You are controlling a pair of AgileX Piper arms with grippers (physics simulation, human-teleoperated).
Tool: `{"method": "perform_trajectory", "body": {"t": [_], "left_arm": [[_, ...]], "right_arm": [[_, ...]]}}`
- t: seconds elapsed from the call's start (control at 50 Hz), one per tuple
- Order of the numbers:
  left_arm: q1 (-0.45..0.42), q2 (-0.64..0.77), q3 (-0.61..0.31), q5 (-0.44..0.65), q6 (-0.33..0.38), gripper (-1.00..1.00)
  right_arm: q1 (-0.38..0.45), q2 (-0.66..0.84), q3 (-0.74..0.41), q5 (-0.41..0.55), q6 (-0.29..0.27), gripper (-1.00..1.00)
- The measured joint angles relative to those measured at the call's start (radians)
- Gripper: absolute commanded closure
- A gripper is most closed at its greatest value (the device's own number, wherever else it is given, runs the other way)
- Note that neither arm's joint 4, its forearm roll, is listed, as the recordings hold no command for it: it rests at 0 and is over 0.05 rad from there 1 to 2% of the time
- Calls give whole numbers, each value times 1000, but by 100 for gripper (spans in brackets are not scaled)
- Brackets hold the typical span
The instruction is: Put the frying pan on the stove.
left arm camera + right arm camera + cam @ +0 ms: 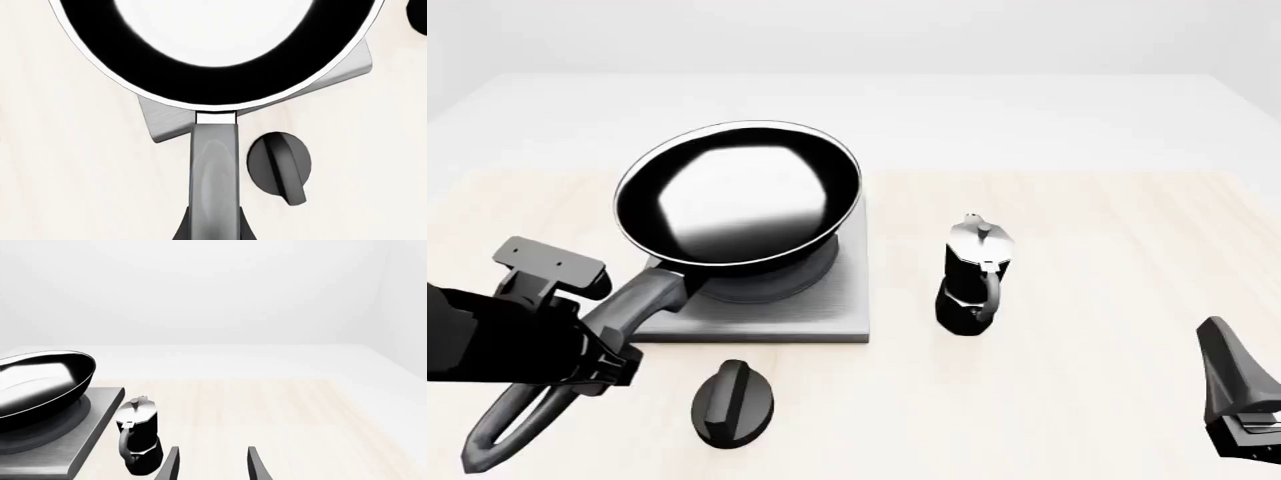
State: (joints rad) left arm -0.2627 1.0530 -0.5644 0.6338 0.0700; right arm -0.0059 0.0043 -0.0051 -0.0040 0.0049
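I see a pale wood table point(1068, 400) carrying the stove point(841, 315) left of centre, a black oval knob point(733, 400) just in front of it, moka pot point(973, 275) standing to its right

The front camera sits high on the arms' own side and looks forward and down over the whole tabletop point(1068, 380): the frying pan point(741, 195) lies at 11 o'clock from centre, the moka pot point(974, 275) at 3.

The left wrist camera hangs close over the pan, facing almost straight down along its handle point(215, 170), near enough that the pan overruns the frame; the stove point(167, 122) and the knob point(279, 165) show beside it.

The right wrist camera rides low, facing level across the tabletop toward the far wall.

All three views share the pan and stove; front and right wrist views share the moka pot.
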Motion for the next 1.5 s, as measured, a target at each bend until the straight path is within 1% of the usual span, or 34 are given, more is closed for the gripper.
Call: {"method": "perform_trajectory", "body": {"t": [0.26,0.74,1.22,1.5], "left_arm": [[18,15,5,-18,12,100],[8,73,34,-88,4,100],[35,100,59,-135,9,100],[30,134,61,-177,-2,100]], "right_arm": [[0,0,0,0,0,-100],[0,0,0,0,0,-100],[0,0,0,0,0,-100],[0,0,0,0,0,-100]]}}
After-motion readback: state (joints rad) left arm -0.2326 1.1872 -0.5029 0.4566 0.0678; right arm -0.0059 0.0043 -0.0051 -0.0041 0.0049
